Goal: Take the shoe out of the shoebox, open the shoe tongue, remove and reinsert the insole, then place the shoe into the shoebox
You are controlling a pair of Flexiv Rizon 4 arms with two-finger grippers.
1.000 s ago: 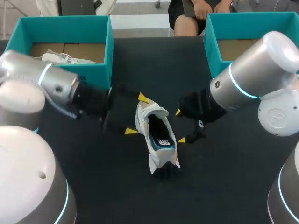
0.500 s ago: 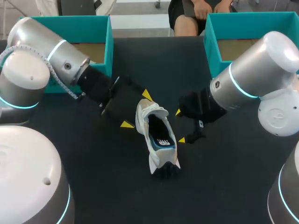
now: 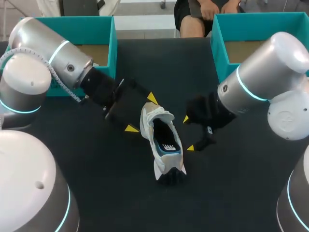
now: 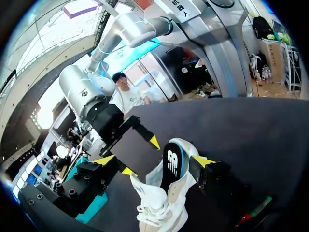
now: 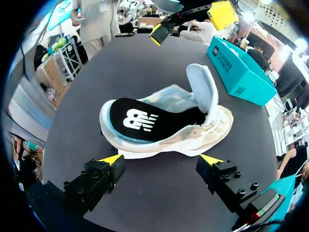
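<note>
A white and cream shoe (image 3: 161, 140) stands on the black table, toe toward the far side, heel toward the front. Its tongue (image 5: 203, 89) is folded up, and a black insole (image 5: 130, 118) with a white logo lies inside. My left gripper (image 3: 141, 113) is open, its yellow tips on either side of the toe and apart from it; in the left wrist view the shoe (image 4: 164, 193) lies between the left gripper's (image 4: 154, 160) fingers. My right gripper (image 3: 189, 133) is open beside the shoe's right flank; the shoe (image 5: 164, 125) sits just ahead of the right gripper (image 5: 161, 159).
A teal shoebox (image 3: 112, 48) stands at the back left, partly behind my left arm, and shows in the right wrist view (image 5: 239, 67). A second teal shoebox (image 3: 217, 43) stands at the back right. Bare table lies in front of the shoe.
My left arm has swung up and back, turning its gripper so the tips now straddle the shoe's toe. My right gripper has shifted slightly toward the front. The shoe has not moved.
</note>
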